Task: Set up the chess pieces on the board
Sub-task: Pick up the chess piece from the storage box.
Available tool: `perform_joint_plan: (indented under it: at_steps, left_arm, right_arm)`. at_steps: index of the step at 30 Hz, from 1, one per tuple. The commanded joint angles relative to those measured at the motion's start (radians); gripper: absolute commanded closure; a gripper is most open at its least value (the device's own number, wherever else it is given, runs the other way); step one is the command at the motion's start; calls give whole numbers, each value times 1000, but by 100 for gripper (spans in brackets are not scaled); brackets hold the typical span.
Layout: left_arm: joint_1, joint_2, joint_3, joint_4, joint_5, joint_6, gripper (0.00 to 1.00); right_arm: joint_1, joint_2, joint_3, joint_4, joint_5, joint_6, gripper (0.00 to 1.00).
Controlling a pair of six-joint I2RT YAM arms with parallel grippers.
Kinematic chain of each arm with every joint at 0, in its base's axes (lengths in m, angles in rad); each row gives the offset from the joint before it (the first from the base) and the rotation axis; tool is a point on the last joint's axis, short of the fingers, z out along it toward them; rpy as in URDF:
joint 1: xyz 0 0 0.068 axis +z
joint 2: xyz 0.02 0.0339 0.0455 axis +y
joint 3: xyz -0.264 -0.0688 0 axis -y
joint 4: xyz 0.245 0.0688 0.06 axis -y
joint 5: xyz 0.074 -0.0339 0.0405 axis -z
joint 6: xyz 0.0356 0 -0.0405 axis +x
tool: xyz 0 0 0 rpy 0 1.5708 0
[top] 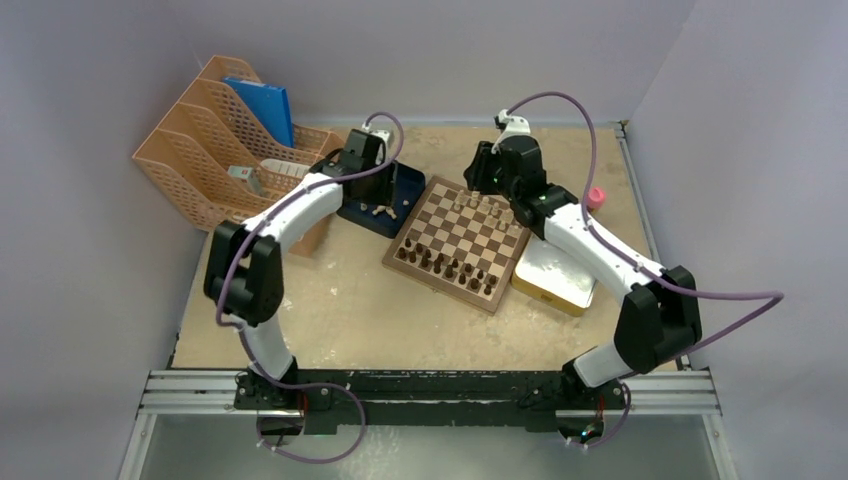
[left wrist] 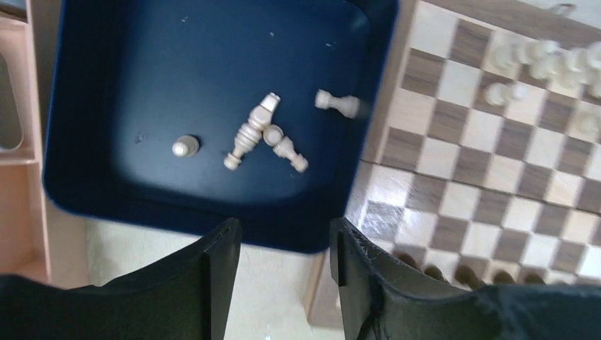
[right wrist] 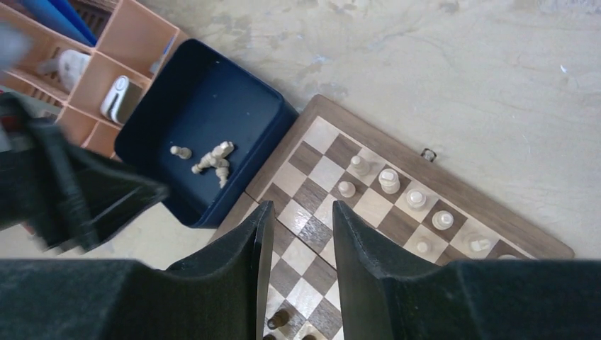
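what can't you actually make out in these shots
Top external: the right arm covers the board's far right corner; the dark pieces are too small to identify.
Left wrist: the light pieces on the board are motion-blurred.
Right wrist: the left arm is a blur; that wrist's fingers hide part of the board.

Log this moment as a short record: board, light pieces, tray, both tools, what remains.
board: the board lies between the arms; dark pieces stand on its near rows
light pieces: several chess pieces stand along the far side
tray: the blue tray holds a few more, most lying on their sides
left tool: left tool open, empty, above the tray's edge
right tool: right tool open, empty, over the board
remaining: tray pieces not yet placed
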Motion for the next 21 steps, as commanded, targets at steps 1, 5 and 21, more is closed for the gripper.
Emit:
perform_joint_plan:
  at_steps: [1, 5, 21]
  left_arm:
    - [19, 124, 102, 37, -69, 3, 53]
    - [27, 222, 161, 42, -68, 11, 59]
    - [37, 336, 216, 73, -36, 35, 69]
  right_arm:
    - [3, -75, -14, 94, -71, -19, 62]
    - [3, -89, -36, 110, -62, -19, 62]
    - [3, -91, -48, 124, -78, -19, 64]
